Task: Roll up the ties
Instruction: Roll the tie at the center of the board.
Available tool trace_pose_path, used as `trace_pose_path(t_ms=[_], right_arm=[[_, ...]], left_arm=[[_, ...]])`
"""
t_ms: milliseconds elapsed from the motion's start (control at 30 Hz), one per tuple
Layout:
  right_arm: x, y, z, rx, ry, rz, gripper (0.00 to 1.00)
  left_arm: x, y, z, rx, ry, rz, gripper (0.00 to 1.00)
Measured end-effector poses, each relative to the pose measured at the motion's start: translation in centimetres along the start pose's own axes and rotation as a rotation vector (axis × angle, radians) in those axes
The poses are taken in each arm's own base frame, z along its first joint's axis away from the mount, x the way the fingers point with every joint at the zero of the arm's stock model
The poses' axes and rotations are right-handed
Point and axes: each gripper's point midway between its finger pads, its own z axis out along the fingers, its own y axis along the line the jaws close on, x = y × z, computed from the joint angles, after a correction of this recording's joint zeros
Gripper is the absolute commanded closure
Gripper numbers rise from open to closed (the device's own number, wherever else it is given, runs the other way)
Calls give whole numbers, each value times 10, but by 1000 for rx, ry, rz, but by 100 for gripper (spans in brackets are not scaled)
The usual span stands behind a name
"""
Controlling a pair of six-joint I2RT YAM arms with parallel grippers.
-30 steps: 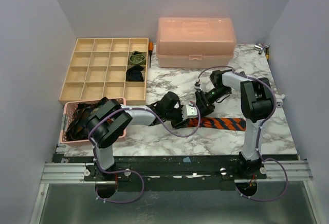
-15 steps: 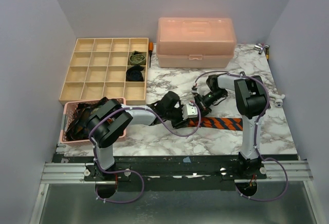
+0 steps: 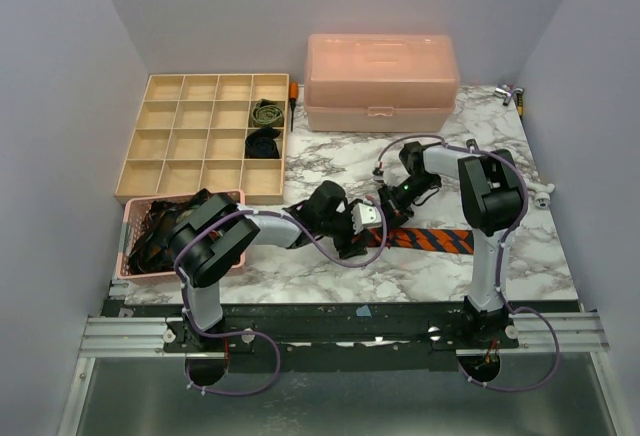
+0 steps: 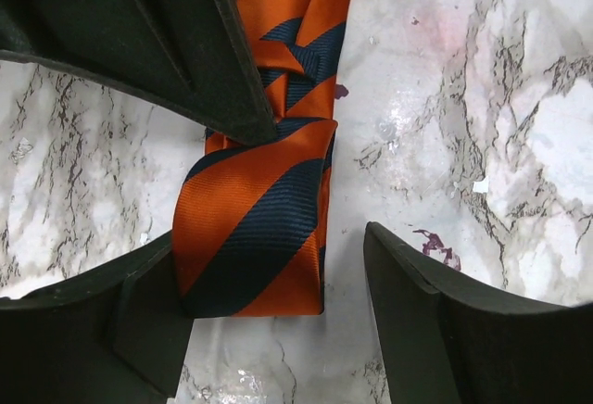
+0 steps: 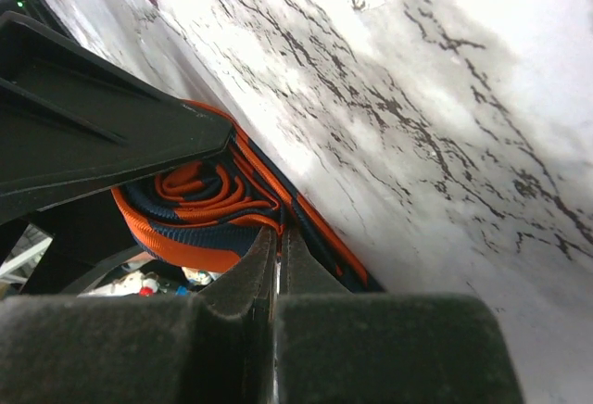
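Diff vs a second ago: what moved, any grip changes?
The right gripper moved slightly down, toward the rolled end of the striped tie, and its fingers shut there. The left gripper opened around the tie and stayed about in place. The sorting tray, pink box and basket are unchanged.

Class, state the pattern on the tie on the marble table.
The tie has orange-and-navy diagonal stripes, best in left wrist view.

Closed tool [image 5: 276,248] beside coiled tie [image 5: 196,215]
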Motion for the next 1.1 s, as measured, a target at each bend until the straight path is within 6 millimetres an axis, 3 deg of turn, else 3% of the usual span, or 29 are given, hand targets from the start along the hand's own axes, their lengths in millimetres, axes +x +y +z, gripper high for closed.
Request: trace_pose_path(t_ms=[267,367,533,667,700,867,933,1100], right_arm=[[1,-2,-2,41,-14,-28,100],[1,-2,-2,51,-15,-38,100],[1,-2,-1,57,-14,-44,100],[-6,-3,-4,77,-14,-60,100],[-9,-3,-4,81,-12,-67,98],[-28,0,-11,107,-22,-134,69],[-32,3,-17,112,-44,-156,61],[-22,21,-35,80,-78,-168,53]], left_arm=[[-17,0,3,1,-86,-50,30],[-23,2,7,-3,-119,-78,39],[-19,5,17,3,-124,-112,68],[-17,8,18,-4,-116,-74,74],[-16,11,18,-18,-112,-53,76],[-10,18,11,-65,-81,6,77],[-9,17,9,-65,-72,17,77],[-7,17,8,-61,-57,24,77]])
